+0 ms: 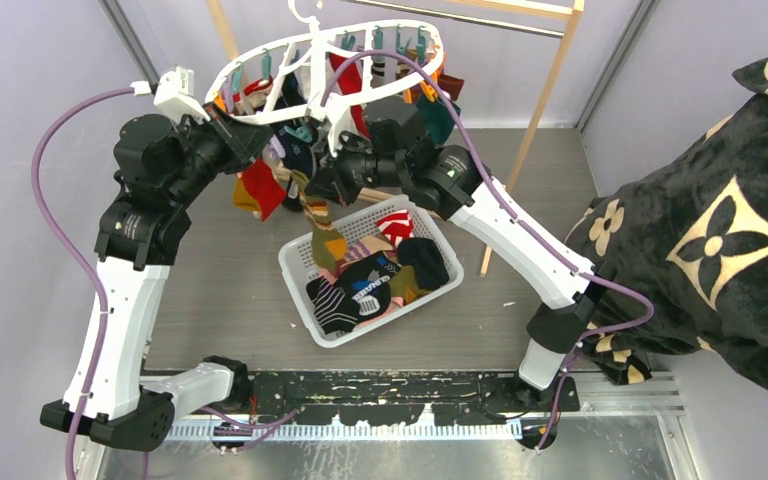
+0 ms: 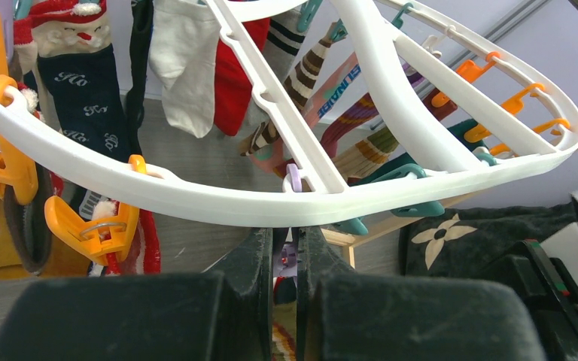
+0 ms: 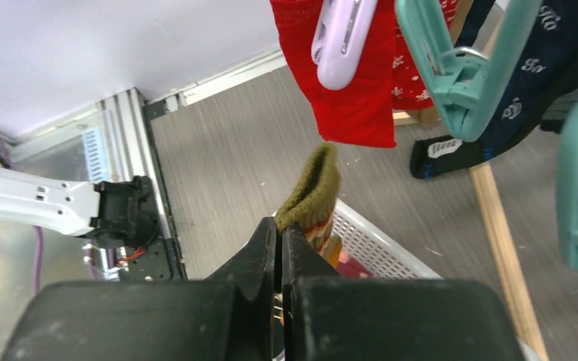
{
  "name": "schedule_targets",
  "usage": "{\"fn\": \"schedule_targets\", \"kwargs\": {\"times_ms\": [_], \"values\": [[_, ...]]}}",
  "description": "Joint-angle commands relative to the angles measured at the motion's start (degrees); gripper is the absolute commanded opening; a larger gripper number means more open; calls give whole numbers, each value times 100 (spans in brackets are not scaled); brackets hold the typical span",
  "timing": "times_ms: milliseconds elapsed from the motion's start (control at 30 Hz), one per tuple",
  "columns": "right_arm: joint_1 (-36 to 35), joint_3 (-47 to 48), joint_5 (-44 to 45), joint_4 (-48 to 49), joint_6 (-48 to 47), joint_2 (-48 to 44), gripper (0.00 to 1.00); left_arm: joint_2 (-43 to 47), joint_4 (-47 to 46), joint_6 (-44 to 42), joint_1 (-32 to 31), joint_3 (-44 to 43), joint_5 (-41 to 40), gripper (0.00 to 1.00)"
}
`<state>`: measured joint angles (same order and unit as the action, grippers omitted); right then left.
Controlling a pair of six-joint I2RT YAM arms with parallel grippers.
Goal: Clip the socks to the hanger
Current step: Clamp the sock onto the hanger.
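- 1 olive-cuffed striped sock (image 3: pixel 317 180) is the item in hand. It hangs from the right gripper (image 3: pixel 278 226), below the hanger (image 2: pixel 196 197) and above the white basket (image 1: pixel 295 290).
- Right gripper: fingers pressed together on the sock just under its cuff, and the cuff stands clear above the tips.
- Hanger: suspended over the far side of the table, with many pegged socks (image 2: pixel 86 90) around its ring. Several orange pegs (image 2: pixel 489 69) on 1 side of the rim look unoccupied.
- Left gripper (image 2: pixel 286 239): directly beneath the hanger's near rim, fingers all but closed with only a slit between them. A purple peg shows in that slit. It is gripped and squeezed open.
- Basket: more loose socks (image 1: pixel 370 280) lie inside, so the task is judged part done.
- Step in hand, as judged: bringing 1 sock up to a peg.
- Next move calls for lifting the cuff to the purple peg, seating the cuff between its jaws, letting that peg close on it, and only then letting go.
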<state>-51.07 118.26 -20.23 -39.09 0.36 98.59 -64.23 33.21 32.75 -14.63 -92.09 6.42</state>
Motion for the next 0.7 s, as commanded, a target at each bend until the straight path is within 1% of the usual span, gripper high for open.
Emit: {"fn": "schedule_targets", "kwargs": {"times_ms": [0,167,300,467,600,667], "values": [[-272,464,741,196,-518,79,1,4,142,-102,22,40,-292,0],[-572,649,1384,286,-878,266,1,8,137,-119,21,42,-295,0],[-673,654,1721,462,-980,311,1,21,130,-126,17,58,-299,0],[-727,686,1973,569,-1035,366,1,30,119,-128,20,73,-300,0],[-753,769,1996,634,-1063,414,1,17,116,-111,19,61,-299,0],[-764,819,2203,638,-1094,431,1,20,121,-108,19,51,-301,0]]}}
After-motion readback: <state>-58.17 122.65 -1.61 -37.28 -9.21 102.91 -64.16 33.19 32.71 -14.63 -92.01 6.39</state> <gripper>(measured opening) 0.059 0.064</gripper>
